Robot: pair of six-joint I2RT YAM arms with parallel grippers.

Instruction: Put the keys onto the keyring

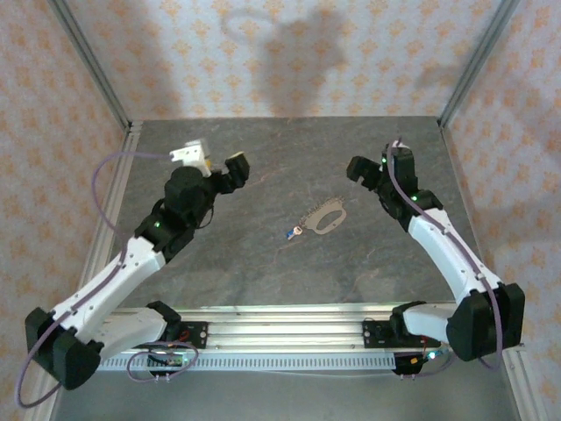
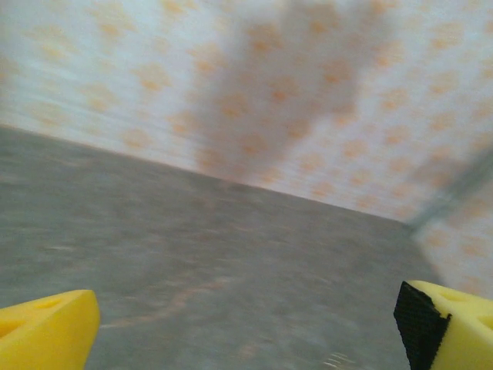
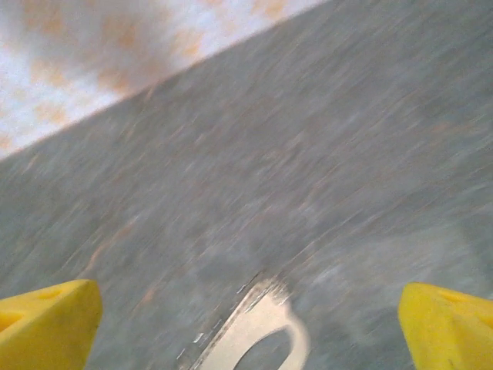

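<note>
The keys, one tiny silver key with a blue head (image 1: 289,233), lie flat on the grey table at the middle. Just to its right lies the keyring (image 1: 330,217), a pale oval loop with a short chain strand running toward the key; I cannot tell whether they are linked. My left gripper (image 1: 215,163) hovers back left of them, open, its yellow fingertips (image 2: 46,327) wide apart over bare table. My right gripper (image 1: 381,165) hovers back right, open and holding nothing. In the right wrist view one end of the keyring (image 3: 262,327) lies on the table below my right gripper (image 3: 246,308).
The grey stone-patterned table (image 1: 263,167) is walled by patterned panels at the back and sides, with metal posts (image 1: 92,66) at the back corners. An aluminium rail (image 1: 280,333) carrying both arm bases runs along the near edge.
</note>
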